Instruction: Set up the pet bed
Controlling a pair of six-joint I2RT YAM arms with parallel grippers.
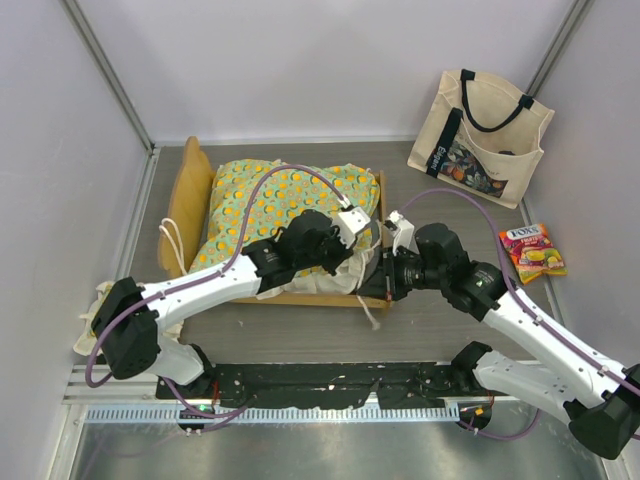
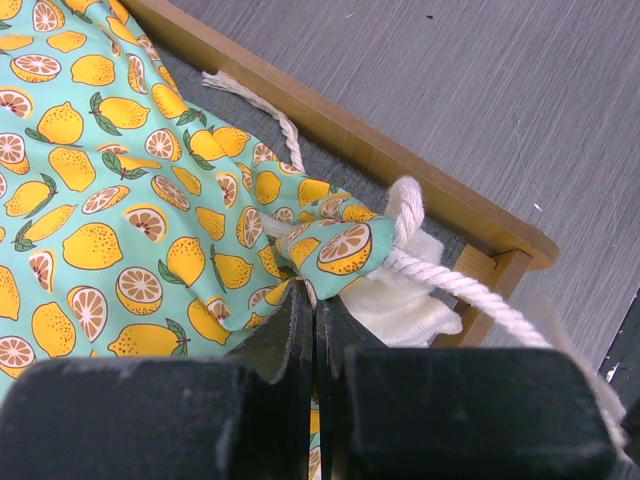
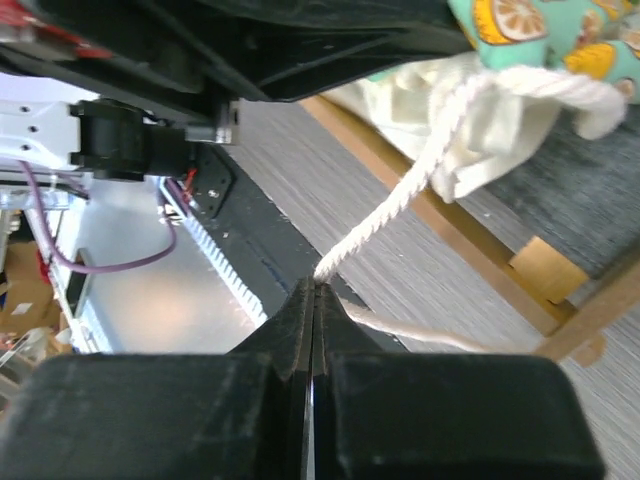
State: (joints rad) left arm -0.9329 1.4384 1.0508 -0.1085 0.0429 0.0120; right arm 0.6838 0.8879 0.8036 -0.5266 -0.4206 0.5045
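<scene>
open: table right of pet bed | obstacles: tote bag, sweets packet

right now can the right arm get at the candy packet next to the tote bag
Probably, but not freely: the candy packet lies on bare table beside that arm, yet its fingers are shut on the rope tie.

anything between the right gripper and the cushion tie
Nothing visible. The right gripper is shut on the rope tie, just outside the bed frame; the left gripper pinches the cushion corner.
</scene>
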